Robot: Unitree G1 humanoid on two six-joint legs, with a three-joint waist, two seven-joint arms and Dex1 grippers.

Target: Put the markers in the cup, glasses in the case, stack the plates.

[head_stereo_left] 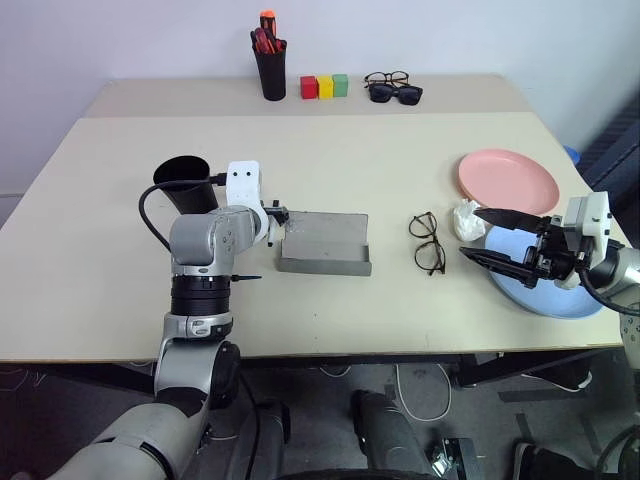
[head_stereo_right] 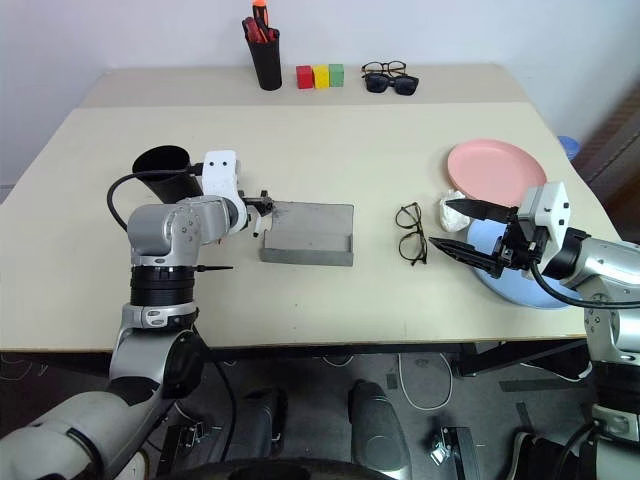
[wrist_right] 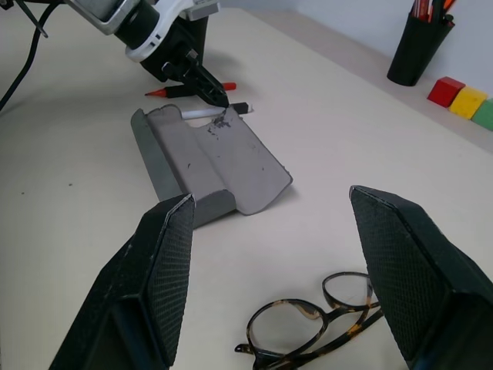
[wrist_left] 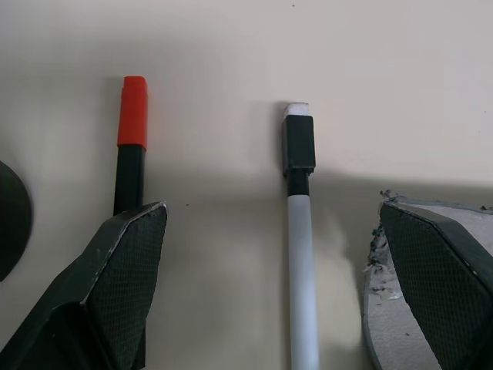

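Between my left gripper's [wrist_left: 269, 301] spread fingers lies a marker with a smooth white barrel, and by one finger a red-capped one, flat on the matte tabletop [head_stereo_left: 330, 160]. The open grey case [head_stereo_left: 324, 244] crowds them just beside. The black tapered cup [head_stereo_left: 185, 182] stands near. My right gripper [head_stereo_left: 492, 235] hangs parted, empty, over the blue plate [head_stereo_left: 530, 290], beside the glasses [head_stereo_left: 428, 241]; the pink plate [head_stereo_left: 508, 180] sits behind.

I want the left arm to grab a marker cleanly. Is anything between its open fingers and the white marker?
Nothing visible. The left gripper is open, the white marker lies between its fingers on bare table. The red marker sits by one finger, the case edge by the other.
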